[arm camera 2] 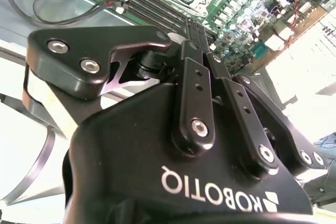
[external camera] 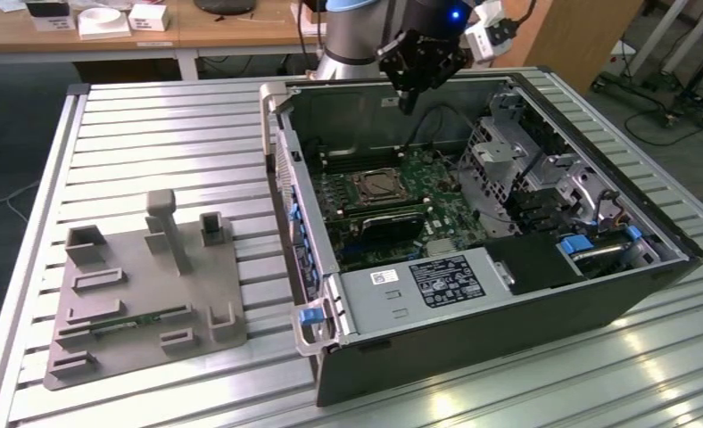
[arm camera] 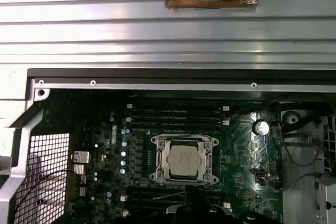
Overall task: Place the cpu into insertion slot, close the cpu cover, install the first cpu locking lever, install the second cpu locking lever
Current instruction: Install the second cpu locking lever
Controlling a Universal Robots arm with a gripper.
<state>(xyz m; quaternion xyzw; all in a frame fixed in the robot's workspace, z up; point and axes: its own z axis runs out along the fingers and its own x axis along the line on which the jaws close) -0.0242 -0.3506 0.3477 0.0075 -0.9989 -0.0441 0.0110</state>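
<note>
The cpu (arm camera: 185,160), a small square chip with a silvery top, lies in the insertion slot (arm camera: 156,178) on the green board inside the open computer case. The cpu cover (arm camera: 163,159), a silvery frame, lies flat around the chip. In the exterior view the cpu (external camera: 382,185) sits mid-board, and my gripper (external camera: 409,103) hangs above the case's far edge, well above and behind it. In the second wrist view the gripper (arm camera 2: 195,27) has its black fingers (arm camera 2: 193,93) pressed together with nothing between them, pointing toward the socket.
Long black memory slots (arm camera: 157,116) run beside the socket. A drive cage (external camera: 512,178) and a labelled power supply (external camera: 447,281) fill the case's right and front. A grey fixture plate (external camera: 149,294) lies on the slatted table at the exterior view's left.
</note>
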